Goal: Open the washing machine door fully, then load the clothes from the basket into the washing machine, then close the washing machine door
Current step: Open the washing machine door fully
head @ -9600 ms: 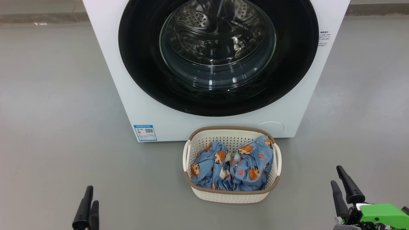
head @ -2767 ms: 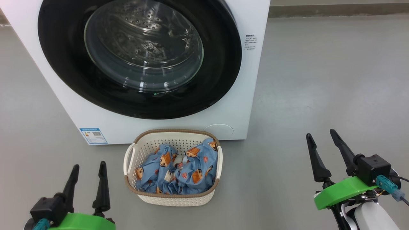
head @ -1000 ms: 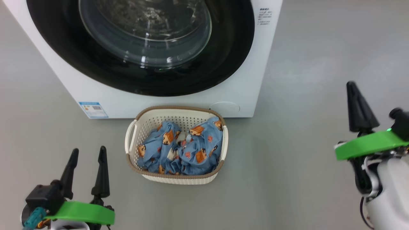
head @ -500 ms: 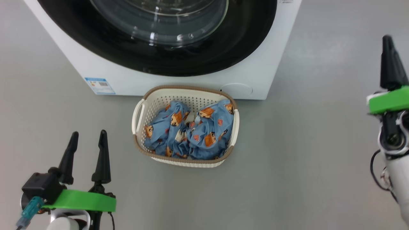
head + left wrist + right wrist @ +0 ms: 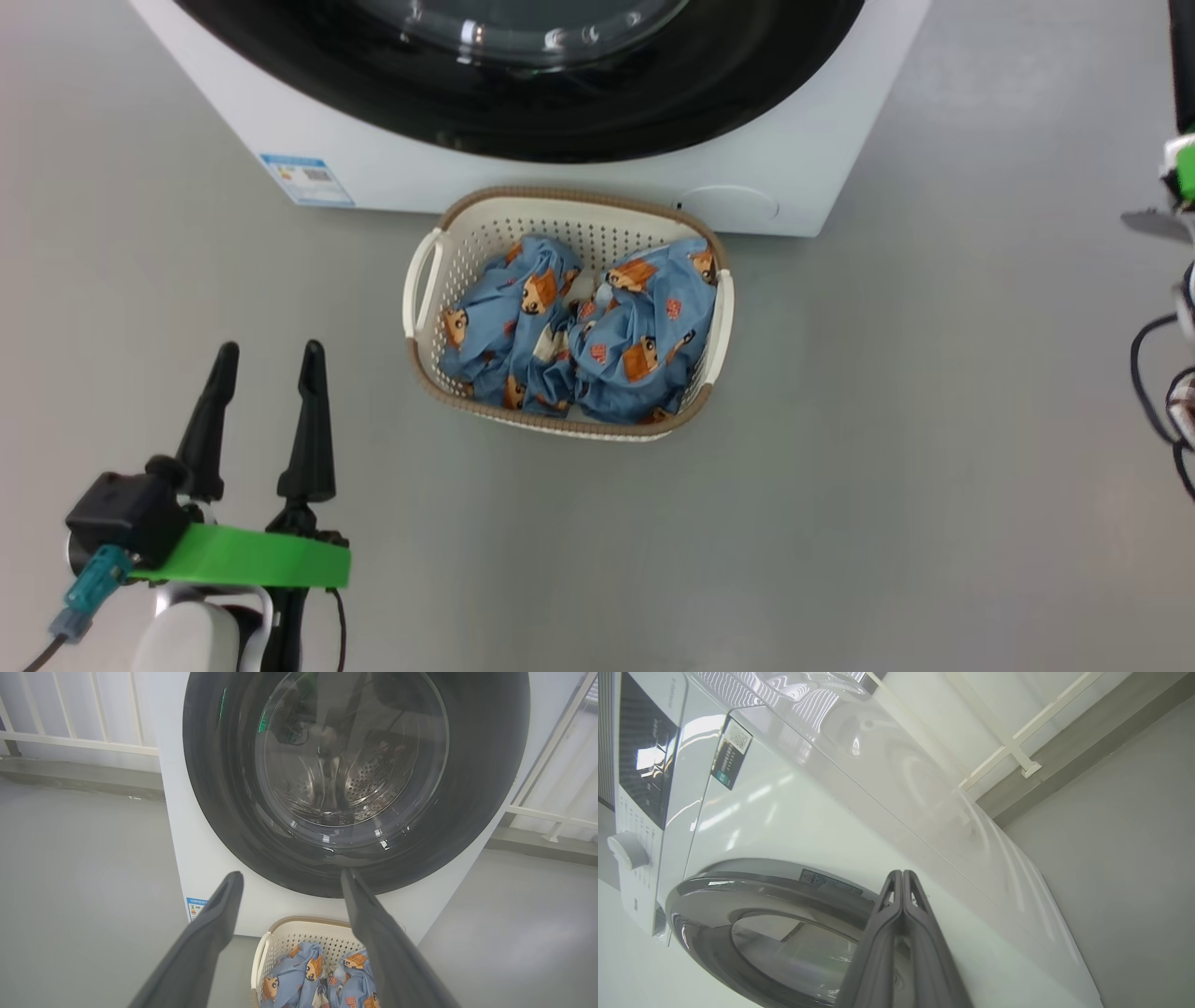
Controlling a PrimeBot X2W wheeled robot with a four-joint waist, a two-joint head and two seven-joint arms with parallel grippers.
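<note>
Left jaws stand wide apart and empty near the basket (image 5: 485, 229); right jaws are pressed shut beside the slightly ajar washing machine door (image 5: 481, 788). The door looks stiff, glossy and probably slippery; hook its outer rim edge.

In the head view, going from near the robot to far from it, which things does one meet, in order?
the left tool, open → the basket with the clothes → the washing machine
</note>
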